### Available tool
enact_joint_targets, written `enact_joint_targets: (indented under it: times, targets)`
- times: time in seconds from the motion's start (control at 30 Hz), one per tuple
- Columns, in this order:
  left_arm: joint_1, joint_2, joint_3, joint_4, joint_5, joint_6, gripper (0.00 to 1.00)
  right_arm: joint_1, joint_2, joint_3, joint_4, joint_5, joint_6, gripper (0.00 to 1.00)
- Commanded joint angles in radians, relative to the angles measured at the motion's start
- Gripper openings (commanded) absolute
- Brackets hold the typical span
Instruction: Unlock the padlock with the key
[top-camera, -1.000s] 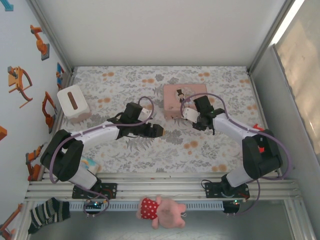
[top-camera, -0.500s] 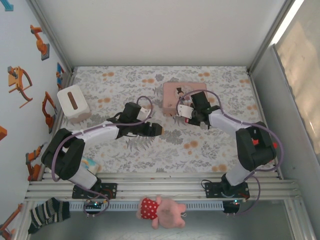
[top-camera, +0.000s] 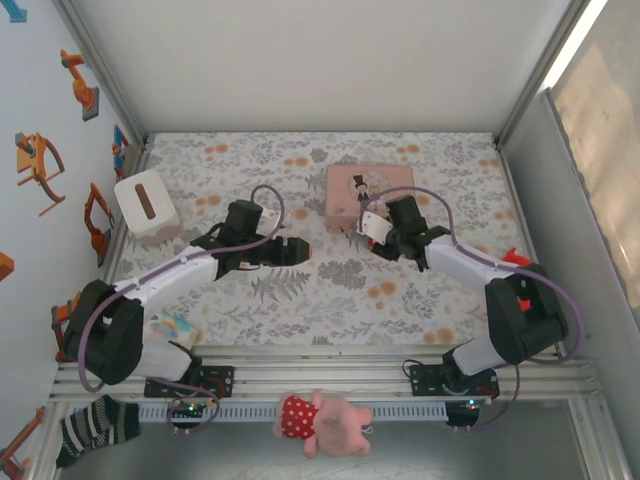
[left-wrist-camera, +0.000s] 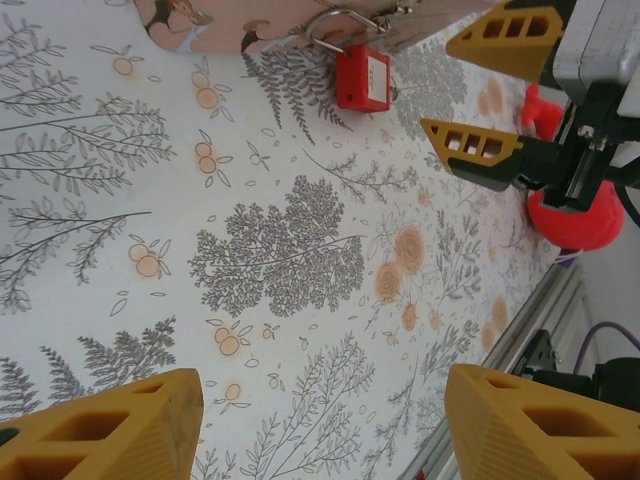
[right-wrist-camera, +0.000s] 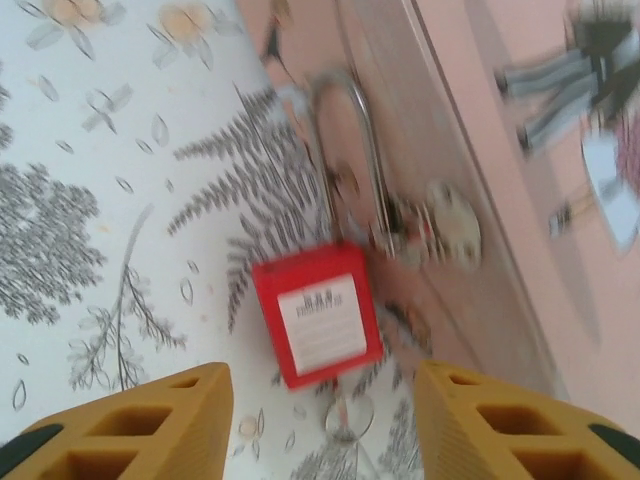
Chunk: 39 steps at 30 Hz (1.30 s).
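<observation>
The padlock (right-wrist-camera: 317, 325) is a small red body with a white label, lying on the floral cloth against the pink box (right-wrist-camera: 480, 180). Its silvery shackle (right-wrist-camera: 350, 150) points toward the box. A thin silvery key (right-wrist-camera: 348, 415) with a round bow sticks out of the body's lower edge; the frame is blurred. My right gripper (right-wrist-camera: 320, 430) hangs open just short of the key, one finger on either side. In the left wrist view the padlock (left-wrist-camera: 363, 78) lies far ahead of my open left gripper (left-wrist-camera: 320, 420), which has nothing between its fingers. From above, the left gripper (top-camera: 300, 250) and right gripper (top-camera: 366, 232) face each other.
The pink box (top-camera: 370, 190) stands at the back centre. A white tissue box (top-camera: 147, 207) sits at the left, and a red plastic toy (top-camera: 512, 258) lies by the right arm. A pink plush (top-camera: 315, 418) and a striped sock (top-camera: 95, 425) lie below the rail.
My left gripper has drawn back to the left, away from the padlock. My right gripper swung toward the box, then came back down in front of the padlock.
</observation>
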Motion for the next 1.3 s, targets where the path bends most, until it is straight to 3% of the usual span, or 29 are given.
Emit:
enact_joint_targets:
  times: [0.0, 0.07, 0.17, 0.23, 0.63, 0.93, 1.1, 1.27]
  targets:
    - [0.008, -0.041, -0.025, -0.061, -0.024, 0.015, 0.66, -0.020, 0.001, -0.017, 0.021, 0.107, 0.144, 0.50]
    - [0.008, -0.058, -0.033, -0.072, -0.033, 0.014, 0.66, -0.049, 0.031, 0.015, 0.000, 0.148, 0.173, 0.41]
    - [0.009, -0.093, -0.048, -0.084, -0.043, 0.013, 0.66, -0.117, 0.045, 0.017, -0.018, 0.105, 0.212, 0.08]
    - [0.010, -0.121, -0.062, -0.095, -0.055, 0.014, 0.66, -0.134, 0.057, 0.012, -0.019, 0.079, 0.220, 0.00]
    - [0.035, -0.173, -0.090, -0.124, -0.077, 0.030, 0.66, -0.123, 0.255, 0.115, -0.015, 0.058, 0.216, 0.00]
    - [0.071, -0.149, -0.075, -0.123, -0.069, 0.041, 0.66, 0.050, 0.377, 0.226, -0.017, 0.075, 0.073, 0.00]
    - [0.072, -0.156, -0.074, -0.117, -0.071, 0.033, 0.66, 0.081, 0.335, 0.196, 0.083, 0.063, 0.069, 0.00]
    - [0.081, -0.191, -0.082, -0.131, -0.116, 0.031, 0.67, 0.072, 0.144, 0.096, 0.180, 0.022, 0.131, 0.00]
